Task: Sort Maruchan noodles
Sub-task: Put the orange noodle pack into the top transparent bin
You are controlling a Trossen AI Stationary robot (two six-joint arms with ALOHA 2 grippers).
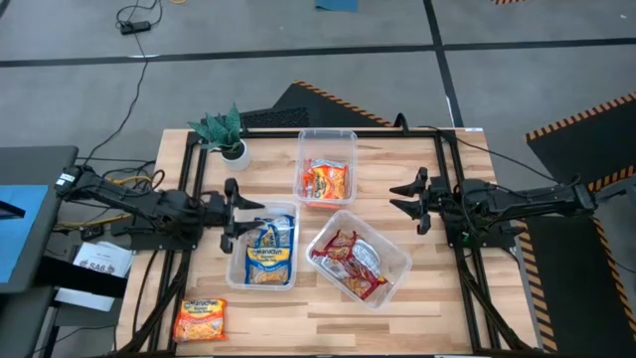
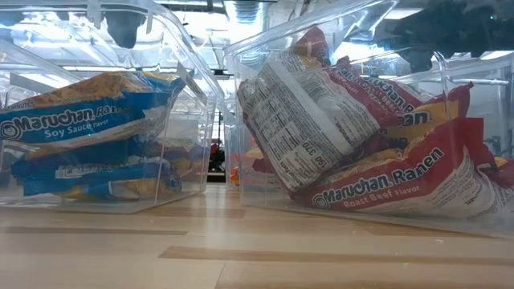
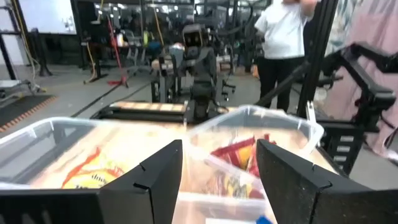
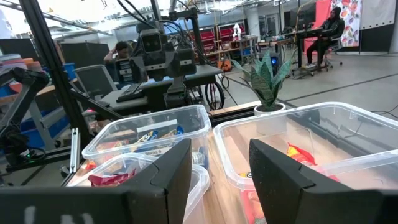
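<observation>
So the whole thing comes down to that one loose orange-yellow shiny Maruchan noodle packet (image 1: 201, 320) still lying flat on the wooden table (image 1: 328, 308), near the corner at the left arm's end and outside every bin. The left gripper (image 1: 231, 214) hangs over the left edge of the clear plastic bin holding the blue-white soy sauce packets (image 1: 268, 251), fingers spread apart and holding nothing. From there the stray packet lies further toward that near corner, well apart from the fingers. Its long axis looks to run roughly across the table's width, slightly tilted.

The left arm is clearly nearer. The right gripper (image 1: 410, 197) waits at the far side, fingers also parted and empty, with the clear bin of red roast beef packets (image 1: 350, 263) between it and the stray. My guess is the packet belongs in the clear bin with the orange packet (image 1: 326, 181), which sits near the small green potted plant (image 1: 227, 131).

Only the high view shows the stray at all. The low view is filled by the blue and red bins and reads the flavour labels, but misses the loose packet. Each wrist view looks over the bins toward the other arm, with people in the room behind, and confirms the open gap between its own fingers.
</observation>
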